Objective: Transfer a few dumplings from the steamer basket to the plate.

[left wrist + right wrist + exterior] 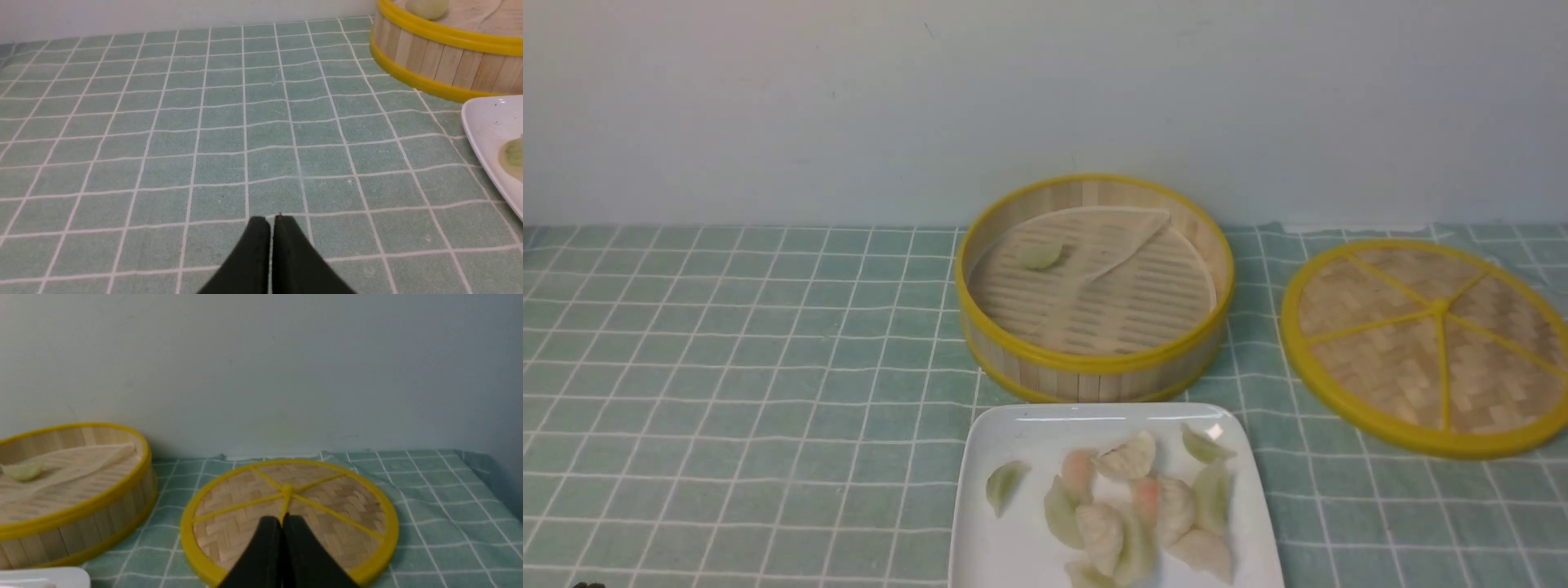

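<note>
The steamer basket [1094, 363] stands at mid-table with its liner sheet folded back. One pale greenish piece [1040, 256] lies in it. In front of it, the white plate [1013, 539] holds several dumplings [1129, 457] in a pile, cream-white ones mixed with green and pink ones. My left gripper [271, 220] is shut and empty, low over bare cloth, with the basket [445, 61] and the plate [486, 122] off to one side. My right gripper [282, 519] is shut and empty, hovering well short of the lid. Neither gripper shows in the front view.
The flat woven lid [1429, 343] with yellow spokes lies on the cloth right of the basket, also seen beyond my right gripper. A green checked cloth [727, 367] covers the table. A pale wall runs close behind the basket.
</note>
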Controlling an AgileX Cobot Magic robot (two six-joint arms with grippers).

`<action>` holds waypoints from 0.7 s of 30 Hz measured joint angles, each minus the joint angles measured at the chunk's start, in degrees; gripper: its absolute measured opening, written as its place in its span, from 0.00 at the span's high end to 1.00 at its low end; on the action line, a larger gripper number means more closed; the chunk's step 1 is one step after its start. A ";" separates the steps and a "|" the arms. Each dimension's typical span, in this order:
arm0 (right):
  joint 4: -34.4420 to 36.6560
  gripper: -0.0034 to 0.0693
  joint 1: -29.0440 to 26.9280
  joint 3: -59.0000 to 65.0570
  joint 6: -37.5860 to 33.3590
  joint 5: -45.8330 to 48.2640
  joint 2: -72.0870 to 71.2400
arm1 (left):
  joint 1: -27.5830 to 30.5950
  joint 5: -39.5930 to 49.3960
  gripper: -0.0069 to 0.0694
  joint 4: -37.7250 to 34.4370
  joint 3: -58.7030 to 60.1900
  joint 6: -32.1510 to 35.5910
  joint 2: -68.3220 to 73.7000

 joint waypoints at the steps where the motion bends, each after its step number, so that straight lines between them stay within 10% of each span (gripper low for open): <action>1: 0.00 0.97 -0.64 1.86 0.10 0.17 -1.37 | 0.00 0.00 0.92 0.00 0.00 0.00 0.00; 21: 3.23 0.97 -1.93 6.91 2.13 1.24 -2.77 | 0.00 0.00 0.92 0.00 0.00 0.00 0.00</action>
